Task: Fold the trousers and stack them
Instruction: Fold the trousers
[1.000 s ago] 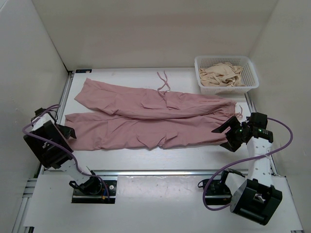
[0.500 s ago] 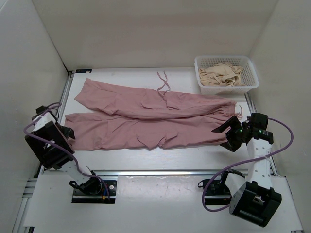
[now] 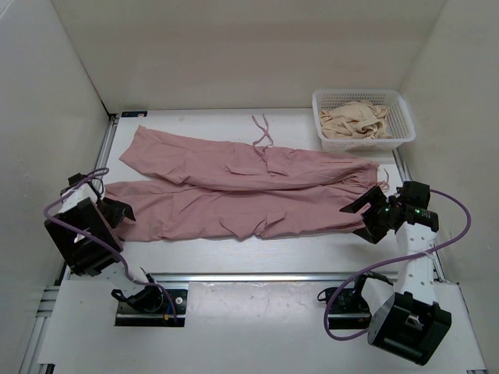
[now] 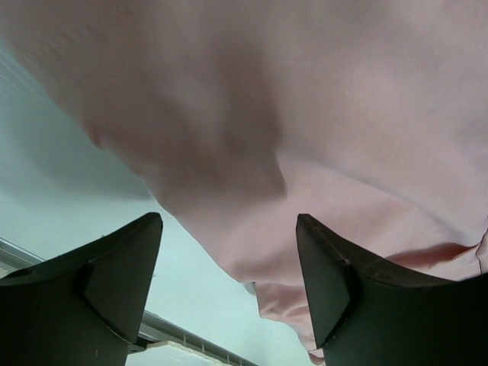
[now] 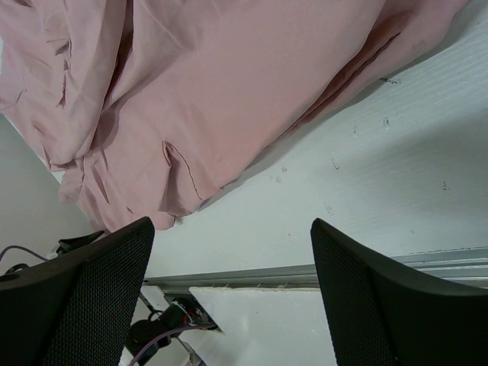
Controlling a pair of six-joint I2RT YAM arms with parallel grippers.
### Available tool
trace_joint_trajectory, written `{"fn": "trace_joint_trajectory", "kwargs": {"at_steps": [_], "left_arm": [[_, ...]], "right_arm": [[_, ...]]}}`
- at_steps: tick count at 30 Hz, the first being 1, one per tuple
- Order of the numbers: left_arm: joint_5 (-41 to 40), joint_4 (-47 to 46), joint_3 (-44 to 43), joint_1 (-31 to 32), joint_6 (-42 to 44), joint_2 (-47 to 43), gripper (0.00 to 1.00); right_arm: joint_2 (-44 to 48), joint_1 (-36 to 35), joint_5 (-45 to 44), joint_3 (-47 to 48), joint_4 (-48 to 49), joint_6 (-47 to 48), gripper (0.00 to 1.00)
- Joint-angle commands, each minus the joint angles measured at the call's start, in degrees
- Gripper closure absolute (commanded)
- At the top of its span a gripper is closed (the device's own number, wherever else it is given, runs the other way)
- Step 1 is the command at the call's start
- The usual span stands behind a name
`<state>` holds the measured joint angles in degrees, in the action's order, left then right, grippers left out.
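Note:
Pink trousers lie spread flat across the white table, waist end at the right, leg ends at the left, a drawstring trailing at the back. My left gripper is open at the near leg's hem on the left; in the left wrist view the pink cloth fills the frame just beyond the open fingers. My right gripper is open and empty, well above the table beside the waist end; the cloth lies ahead of its fingers.
A white mesh basket holding beige cloth stands at the back right corner. White walls close in the table at left, back and right. A metal rail runs along the near edge.
My left gripper has moved slightly right to the hem of the near trouser leg. The right arm has barely moved.

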<state>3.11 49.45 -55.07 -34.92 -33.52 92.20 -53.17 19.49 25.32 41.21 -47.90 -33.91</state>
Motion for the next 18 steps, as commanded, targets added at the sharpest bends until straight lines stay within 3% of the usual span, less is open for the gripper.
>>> {"fn": "trace_joint_trajectory", "kwargs": {"at_steps": [1,10,13,16,18], "left_arm": [[0.8,0.0,0.8,1.1,-1.5,-4.5,0.17],[-3.0,0.7,-2.7,1.1,-0.7,-1.2,0.18],[-3.0,0.7,-2.7,1.1,0.0,-0.7,0.29],[-3.0,0.7,-2.7,1.1,0.0,-1.2,0.50],[-3.0,0.7,-2.7,1.1,0.0,-1.2,0.55]], "right_arm": [[0.8,0.2,1.0,-0.3,0.6,0.2,0.12],[1.3,0.2,1.6,-0.3,0.6,0.2,0.12],[1.3,0.2,1.6,-0.3,0.6,0.2,0.12],[1.3,0.2,1.6,-0.3,0.6,0.2,0.12],[1.3,0.2,1.6,-0.3,0.6,0.2,0.12]]}}
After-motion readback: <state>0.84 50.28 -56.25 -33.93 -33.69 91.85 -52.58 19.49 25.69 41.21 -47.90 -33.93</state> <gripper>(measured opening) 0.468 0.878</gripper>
